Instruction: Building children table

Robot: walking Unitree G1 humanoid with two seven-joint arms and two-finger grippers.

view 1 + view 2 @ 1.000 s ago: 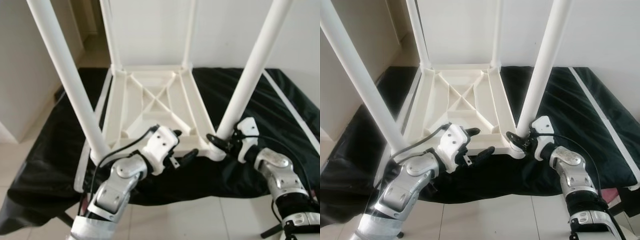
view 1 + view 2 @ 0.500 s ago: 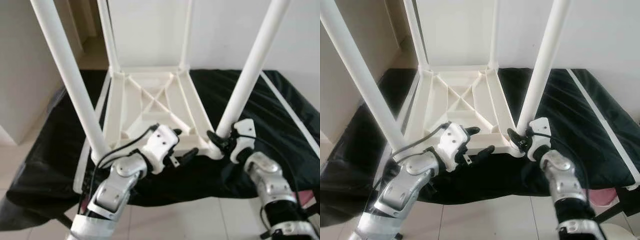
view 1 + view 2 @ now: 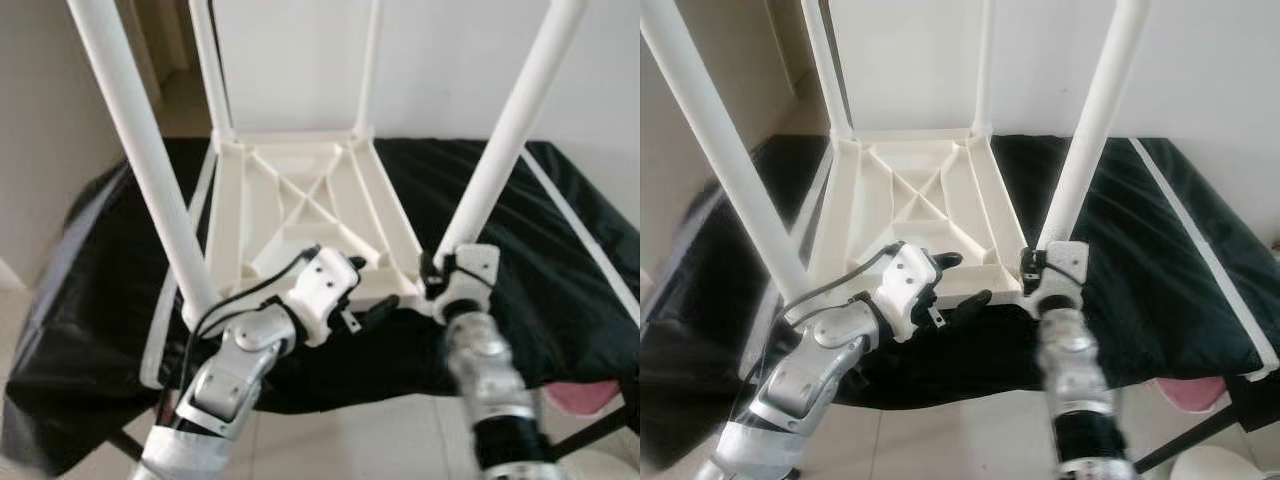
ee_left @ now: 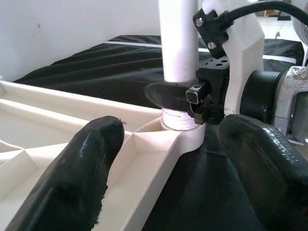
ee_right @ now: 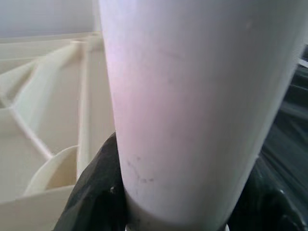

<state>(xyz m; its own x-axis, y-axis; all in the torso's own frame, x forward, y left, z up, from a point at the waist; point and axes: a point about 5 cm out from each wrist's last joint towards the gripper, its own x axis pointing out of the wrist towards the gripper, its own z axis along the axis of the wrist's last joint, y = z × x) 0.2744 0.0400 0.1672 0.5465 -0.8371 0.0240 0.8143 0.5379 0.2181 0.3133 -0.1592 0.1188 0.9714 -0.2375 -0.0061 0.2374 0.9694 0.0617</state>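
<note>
right gripper (image 4: pixel 185 98) – clamped round table leg (image 3: pixel 495 160) at its base | left gripper (image 3: pixel 365 290) – open, empty, astride upturned table (image 3: pixel 300 200) rim

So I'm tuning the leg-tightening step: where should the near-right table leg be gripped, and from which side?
Low on the near-right leg, just above its corner socket, coming in level from the robot's side. The leg is a smooth upright round tube, so fingers can close across it there, as the right gripper does now. The left gripper is open beside the tabletop edge.

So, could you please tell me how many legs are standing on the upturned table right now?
4: near left leg, near right leg gripped by the right gripper, and far left leg and far right leg by the wall.
</note>
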